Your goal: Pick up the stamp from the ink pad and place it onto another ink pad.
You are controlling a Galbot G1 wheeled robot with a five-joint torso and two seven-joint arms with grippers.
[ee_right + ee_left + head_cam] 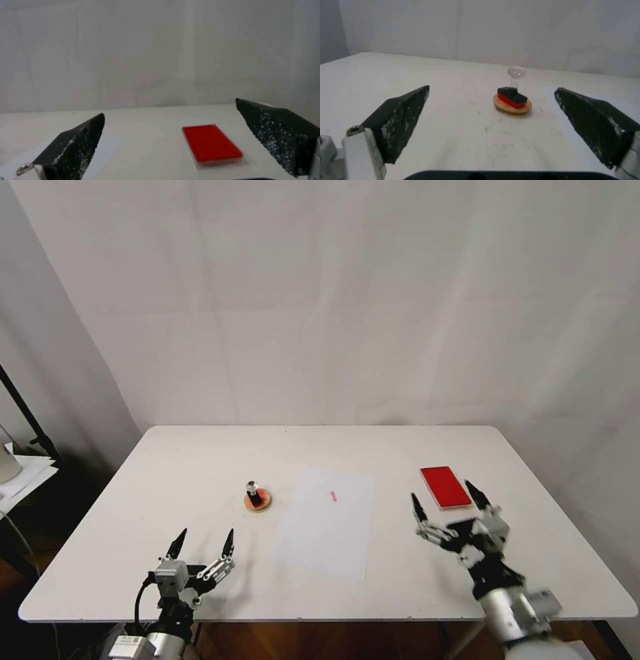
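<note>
The stamp (253,491) (512,93), black-bodied with a clear round knob, stands upright on the small round pad (263,506) (511,110) with the tan rim, left of the table's middle. My left gripper (205,537) (491,88) hovers open near the front edge, a short way in front of the stamp and not touching it. The red rectangular ink pad (445,487) (211,142) lies bare at the right. My right gripper (443,493) (169,107) is open just in front of that pad, holding nothing.
A white sheet of paper (327,523) with a small red mark (333,497) lies between the two pads. The white table (167,460) stretches far behind both arms. A black stand (27,420) and loose papers (23,473) sit off the left side.
</note>
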